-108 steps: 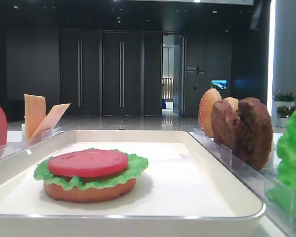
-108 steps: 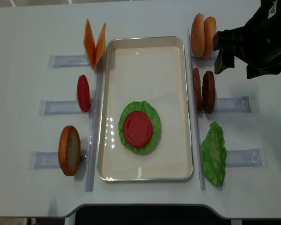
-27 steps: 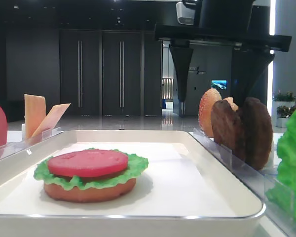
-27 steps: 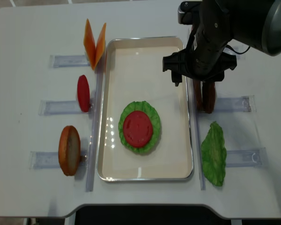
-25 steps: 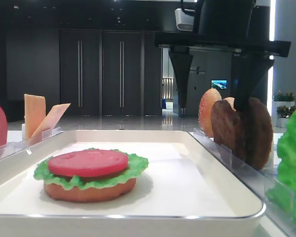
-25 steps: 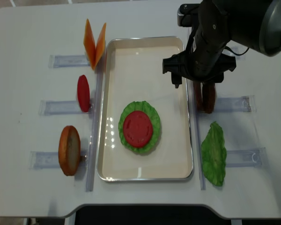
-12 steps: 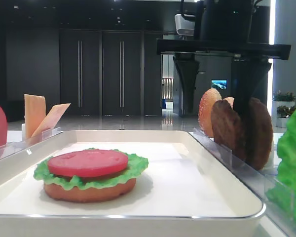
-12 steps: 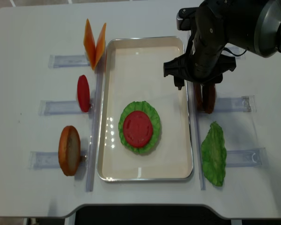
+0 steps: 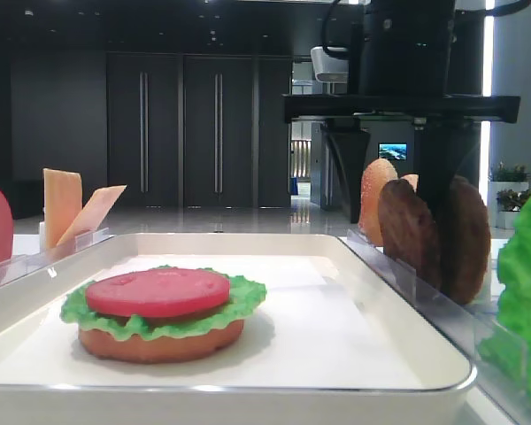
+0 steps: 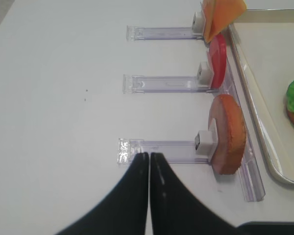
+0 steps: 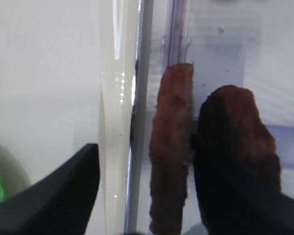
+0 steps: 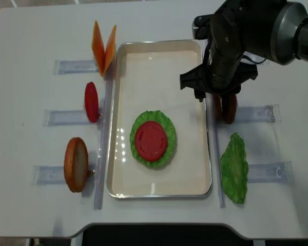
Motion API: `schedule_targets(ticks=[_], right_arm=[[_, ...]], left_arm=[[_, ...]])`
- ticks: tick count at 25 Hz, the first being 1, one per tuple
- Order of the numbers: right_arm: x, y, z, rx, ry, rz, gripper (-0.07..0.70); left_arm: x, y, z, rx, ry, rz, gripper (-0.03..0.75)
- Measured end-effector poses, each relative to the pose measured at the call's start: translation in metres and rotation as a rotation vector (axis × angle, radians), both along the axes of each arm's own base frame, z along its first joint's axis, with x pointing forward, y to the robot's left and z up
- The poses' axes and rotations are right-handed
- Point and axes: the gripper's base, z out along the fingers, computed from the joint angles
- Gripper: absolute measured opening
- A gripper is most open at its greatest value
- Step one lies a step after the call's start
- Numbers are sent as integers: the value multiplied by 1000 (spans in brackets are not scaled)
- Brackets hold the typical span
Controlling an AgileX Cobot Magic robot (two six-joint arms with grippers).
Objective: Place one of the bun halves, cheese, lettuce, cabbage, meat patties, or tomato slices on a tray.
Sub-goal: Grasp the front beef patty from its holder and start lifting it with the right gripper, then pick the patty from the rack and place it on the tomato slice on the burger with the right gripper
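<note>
Astride one meat patty (image 11: 170, 147) — right pincer (image 11: 137, 191)

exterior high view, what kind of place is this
Probably a demo table in a dim office lobby or showroom: tall dark double doors, a small lit screen on the far wall, and toy burger parts around a white tray.

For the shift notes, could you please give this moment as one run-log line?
right gripper: astride inner meat patty, jaws not yet gripping | left gripper: shut, idle | tray: bun half, lettuce, tomato slice stacked
</note>
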Motion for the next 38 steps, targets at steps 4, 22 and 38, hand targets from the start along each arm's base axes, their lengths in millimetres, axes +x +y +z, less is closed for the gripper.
schedule_targets(ticks=[4, 22, 38], right_arm=[[1, -1, 0, -14, -10, 8, 386], [4, -5, 1, -63, -44, 37, 150], [4, -6, 1, -78, -51, 44, 121]], left_arm=[[0, 0, 0, 0, 0, 0, 0], [0, 0, 0, 0, 0, 0, -7], [0, 0, 0, 0, 0, 0, -7]])
